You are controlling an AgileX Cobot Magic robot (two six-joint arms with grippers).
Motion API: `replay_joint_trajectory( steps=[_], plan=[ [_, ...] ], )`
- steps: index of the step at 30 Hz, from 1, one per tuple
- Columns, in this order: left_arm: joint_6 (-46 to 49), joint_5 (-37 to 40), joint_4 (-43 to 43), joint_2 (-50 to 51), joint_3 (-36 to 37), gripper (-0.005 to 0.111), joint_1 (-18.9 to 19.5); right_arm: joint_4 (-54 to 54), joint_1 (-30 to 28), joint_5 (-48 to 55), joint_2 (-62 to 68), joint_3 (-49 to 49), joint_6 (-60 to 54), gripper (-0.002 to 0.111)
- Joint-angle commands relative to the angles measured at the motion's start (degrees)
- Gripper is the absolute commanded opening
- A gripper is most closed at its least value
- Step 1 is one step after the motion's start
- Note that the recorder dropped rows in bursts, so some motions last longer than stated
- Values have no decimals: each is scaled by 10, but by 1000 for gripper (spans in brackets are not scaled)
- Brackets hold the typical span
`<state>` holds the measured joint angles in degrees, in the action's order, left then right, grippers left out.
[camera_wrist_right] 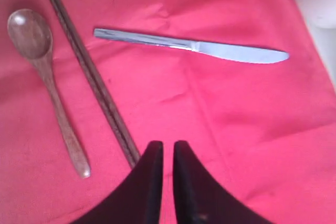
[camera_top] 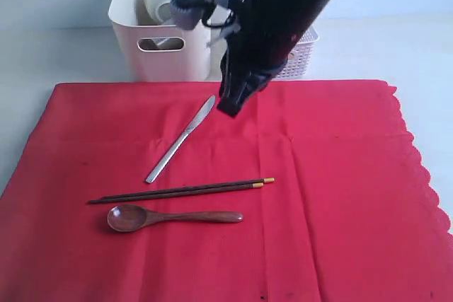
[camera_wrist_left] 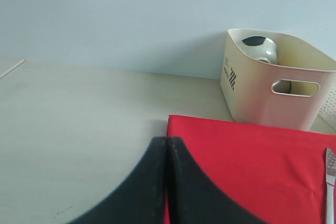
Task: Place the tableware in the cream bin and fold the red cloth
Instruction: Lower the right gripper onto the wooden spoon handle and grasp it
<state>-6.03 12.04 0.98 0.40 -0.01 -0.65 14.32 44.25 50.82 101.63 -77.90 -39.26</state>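
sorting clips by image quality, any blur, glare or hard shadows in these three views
Exterior view: even soft light, faint shadows, the silver table knife crisp, the right arm a dark, slightly soft mass. Left wrist view: left gripper blurred near the lens, cream bin sharp. Right wrist view: mild glare on the knife blade and brown wooden spoon bowl, right gripper soft.

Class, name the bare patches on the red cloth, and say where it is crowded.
Free: the red cloth right of the chopsticks, to its scalloped edge; the back-left corner beside the knife. Crowded: left-centre, where knife, chopsticks and spoon lie close.
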Motion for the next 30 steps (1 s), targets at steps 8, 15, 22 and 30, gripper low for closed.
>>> replay_joint_trajectory(
  steps=[8,15,22,30],
  plan=[
    [1,-2,-3,-4,0,2,1,3,114,-79,-2,142,14,60],
    [1,-2,-3,-4,0,2,1,19,177,-150,-2,184,14,61],
    [1,-2,-3,-4,0,2,1,26,191,-240,28,187,14,61],
    [1,-2,-3,-4,0,2,1,27,191,-274,87,187,12,61]
  ],
)
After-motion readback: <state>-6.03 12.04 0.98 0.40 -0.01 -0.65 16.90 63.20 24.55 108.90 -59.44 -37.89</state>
